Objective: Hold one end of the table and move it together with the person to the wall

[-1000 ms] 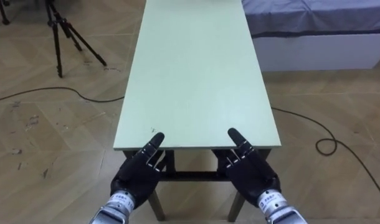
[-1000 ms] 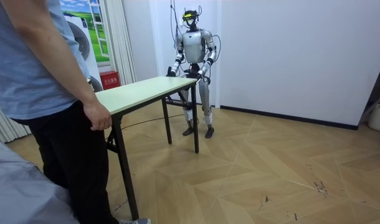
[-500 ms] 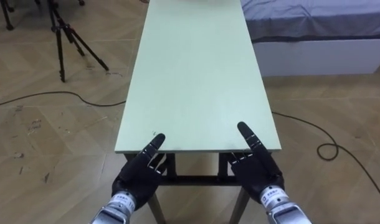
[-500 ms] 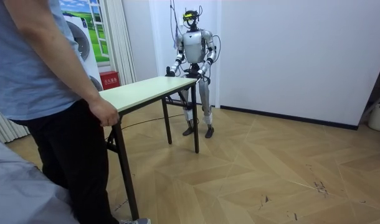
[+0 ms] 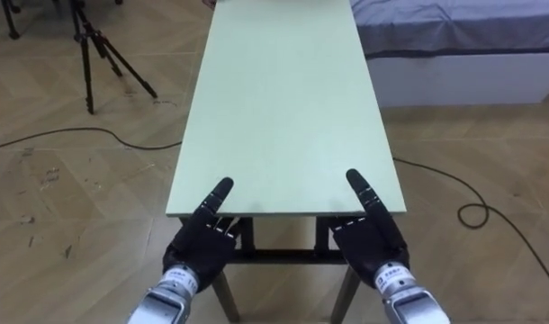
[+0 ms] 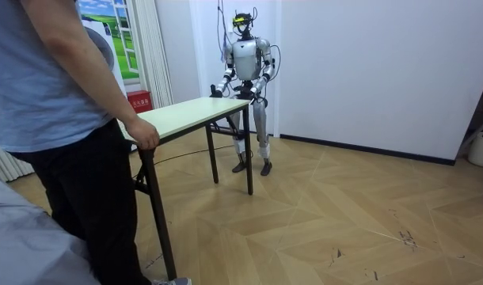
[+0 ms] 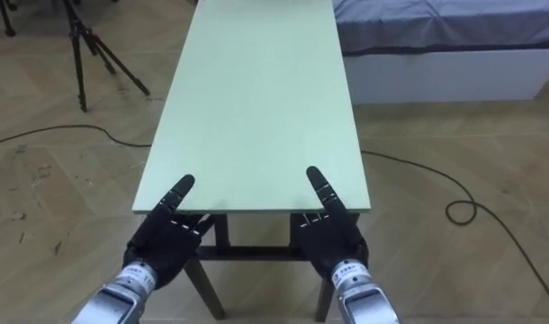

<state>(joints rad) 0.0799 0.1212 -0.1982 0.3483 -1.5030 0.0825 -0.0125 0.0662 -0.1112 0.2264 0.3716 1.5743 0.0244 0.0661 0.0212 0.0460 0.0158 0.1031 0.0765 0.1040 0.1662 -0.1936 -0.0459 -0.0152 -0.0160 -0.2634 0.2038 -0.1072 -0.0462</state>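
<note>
A long table with a pale green top (image 5: 283,108) runs away from me, and I stand at its near short end. My left hand (image 5: 201,247) is at the left of that near edge, part of it lying on the board and the rest reaching beneath it. My right hand (image 5: 369,243) sits the same way at the right of the edge. At the far end a person (image 6: 59,119) stands with one hand (image 6: 144,134) gripping the corner of the table (image 6: 186,112). All the table legs seem to rest on the floor.
A black tripod (image 5: 90,45) stands on the wooden floor left of the table. A bed (image 5: 454,45) lies close along its right side. Dark cables (image 5: 472,211) trail over the floor on both sides. A white wall rises behind me.
Both my hands have slid forward, farther over the near edge. The person's hand has moved along the far end to its corner, toward the room view's right.
</note>
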